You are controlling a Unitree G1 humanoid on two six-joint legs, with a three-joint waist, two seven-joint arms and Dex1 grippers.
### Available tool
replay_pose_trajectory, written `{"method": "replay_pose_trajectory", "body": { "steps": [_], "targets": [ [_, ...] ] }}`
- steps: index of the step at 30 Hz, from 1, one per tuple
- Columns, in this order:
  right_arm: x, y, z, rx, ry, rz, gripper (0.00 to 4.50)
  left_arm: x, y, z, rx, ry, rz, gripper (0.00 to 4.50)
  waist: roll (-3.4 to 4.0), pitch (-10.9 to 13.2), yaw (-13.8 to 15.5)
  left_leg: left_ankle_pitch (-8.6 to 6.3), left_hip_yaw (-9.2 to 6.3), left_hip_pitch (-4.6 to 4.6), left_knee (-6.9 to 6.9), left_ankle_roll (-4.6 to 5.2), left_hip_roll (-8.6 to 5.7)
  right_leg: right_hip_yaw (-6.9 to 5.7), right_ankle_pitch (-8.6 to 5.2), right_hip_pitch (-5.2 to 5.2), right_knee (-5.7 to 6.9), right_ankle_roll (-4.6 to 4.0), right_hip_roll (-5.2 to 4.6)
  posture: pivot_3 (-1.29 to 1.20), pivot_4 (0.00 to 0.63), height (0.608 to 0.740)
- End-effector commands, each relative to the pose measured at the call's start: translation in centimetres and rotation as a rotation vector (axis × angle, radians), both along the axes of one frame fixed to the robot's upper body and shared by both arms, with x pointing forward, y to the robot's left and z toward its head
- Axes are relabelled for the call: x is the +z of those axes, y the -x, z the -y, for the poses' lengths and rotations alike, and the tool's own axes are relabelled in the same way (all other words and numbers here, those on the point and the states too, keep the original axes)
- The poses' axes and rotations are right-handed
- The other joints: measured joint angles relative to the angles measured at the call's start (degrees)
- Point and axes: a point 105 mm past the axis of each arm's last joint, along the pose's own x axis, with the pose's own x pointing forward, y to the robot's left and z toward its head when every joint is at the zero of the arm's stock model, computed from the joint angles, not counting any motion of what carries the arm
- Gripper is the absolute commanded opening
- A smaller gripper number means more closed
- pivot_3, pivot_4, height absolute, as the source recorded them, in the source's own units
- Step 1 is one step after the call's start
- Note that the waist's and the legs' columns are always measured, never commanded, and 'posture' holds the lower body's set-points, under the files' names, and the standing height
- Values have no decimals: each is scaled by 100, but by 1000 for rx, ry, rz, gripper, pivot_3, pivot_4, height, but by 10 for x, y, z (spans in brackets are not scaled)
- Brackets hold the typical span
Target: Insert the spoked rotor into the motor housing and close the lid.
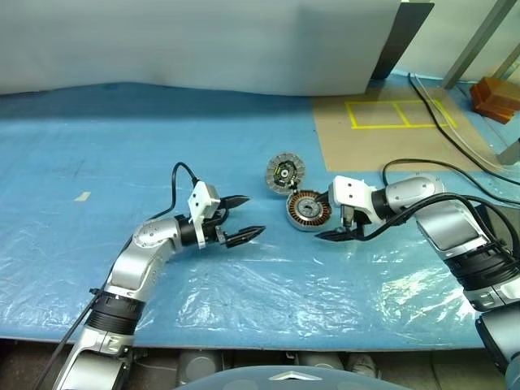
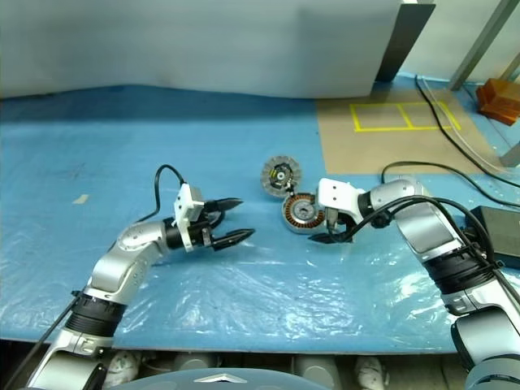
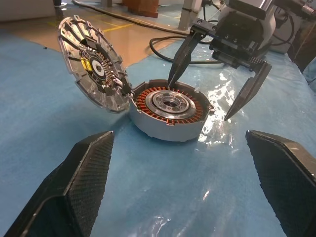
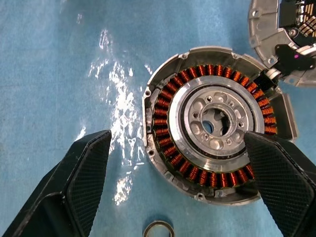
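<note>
Currently the housing (image 1: 308, 210) sits on the blue plastic sheet (image 1: 162, 162) that covers the table, between the two arms and closer to the right one. It is a round silver cup, open side up, with a ring of copper windings around a silver centre.

At its far-left edge the lid (image 1: 284, 172) stands tilted on edge, touching the rim of the housing. This disc shows radial spokes, a dark hub and a small yellow-green spot. In the left wrist view it leans away from the cup, so the cup is uncovered.

Right pincer (image 1: 340, 233): released, fingers spread wide, grasping nothing. It points downward at the housing from the right side. In the left wrist view one fingertip (image 3: 174, 79) hangs just over the windings at the far rim; the other finger stands outside the cup on the sheet side. Contact with the metal cannot be confirmed.

Left pincer (image 1: 244, 218): released, fingers spread, grasping nothing. It hovers level above the sheet, to the left of the housing and apart from it, pointing toward it.

A small metal ring (image 4: 158, 229) lies on the sheet just beside the housing, seen in the right wrist view.

Beyond the sheet, a brown board (image 1: 382, 142) with yellow tape lines lies at the right rear, and black cables (image 1: 455, 175) run across it.
</note>
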Motion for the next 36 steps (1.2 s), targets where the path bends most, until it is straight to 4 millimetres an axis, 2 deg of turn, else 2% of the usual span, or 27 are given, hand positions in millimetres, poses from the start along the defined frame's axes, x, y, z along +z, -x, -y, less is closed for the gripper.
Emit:
{"method": "replay_pose_trajectory", "body": {
  "steps": [1,14,22,29,36],
  "targets": [
    [3,-4,-4,40,28,42,4482,7,4,3,-6,11,32,4500,0,0,-1,0,3,-1,1,1,1,0,1,-4,2,-2,0,0,150,740],
    [-15,-2,-11,96,60,21,4482,9,9,2,-7,9,24,4500,-1,-1,0,3,11,-1,9,6,10,-1,7,-10,10,-11,2,0,150,740],
    [10,-1,-16,147,53,96,4482,12,7,4,-7,9,20,4500,-1,-1,2,3,13,-11,9,7,12,-2,7,-21,10,-12,3,0,150,740],
    [16,6,-23,199,50,103,4482,14,5,6,-3,14,16,4500,-1,-1,0,3,13,-21,12,8,13,-2,8,-29,11,-14,4,0,150,740],
    [-4,-2,-19,146,61,62,4482,15,5,8,-2,14,14,4500,-1,-1,1,4,13,-21,21,9,14,-2,10,-29,19,-17,3,0,150,740]
  ]
}}
